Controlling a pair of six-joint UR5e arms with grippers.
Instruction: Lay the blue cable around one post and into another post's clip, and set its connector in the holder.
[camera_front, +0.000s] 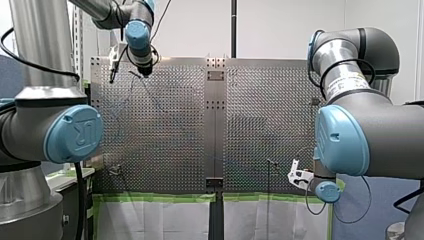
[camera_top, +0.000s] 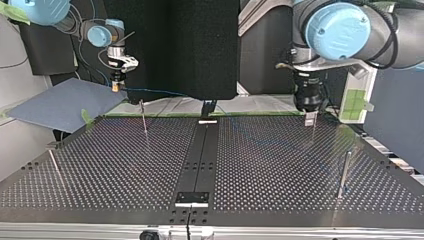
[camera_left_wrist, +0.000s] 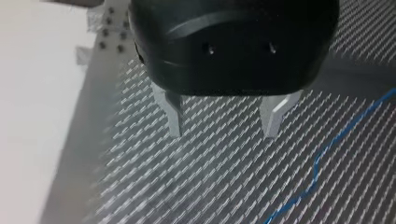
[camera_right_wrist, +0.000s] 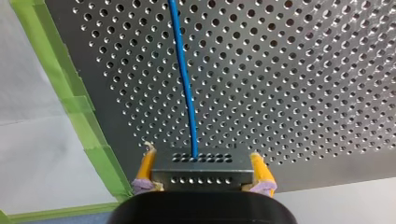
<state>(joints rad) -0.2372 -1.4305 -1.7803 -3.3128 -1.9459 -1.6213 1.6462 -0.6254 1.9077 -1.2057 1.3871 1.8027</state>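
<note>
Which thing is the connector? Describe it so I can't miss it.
In the right wrist view, find the perforated table, then my right gripper near its taped edge. The connector is the small grey metal block clamped between the gripper's yellow pads. Unlike anything nearby, it has rows of tiny holes and the blue cable leaving it.

The letters "UR" are seen embossed and turned askew on the blue round cap (camera_front: 74, 134) of the big joint of my left arm (camera_front: 25, 125) in the front view. A small label (camera_front: 356, 76) is carried on the silver section of my right arm (camera_front: 395, 135), but its print is too small to be read. Nothing else can be read in the top view or in either wrist view.
</note>
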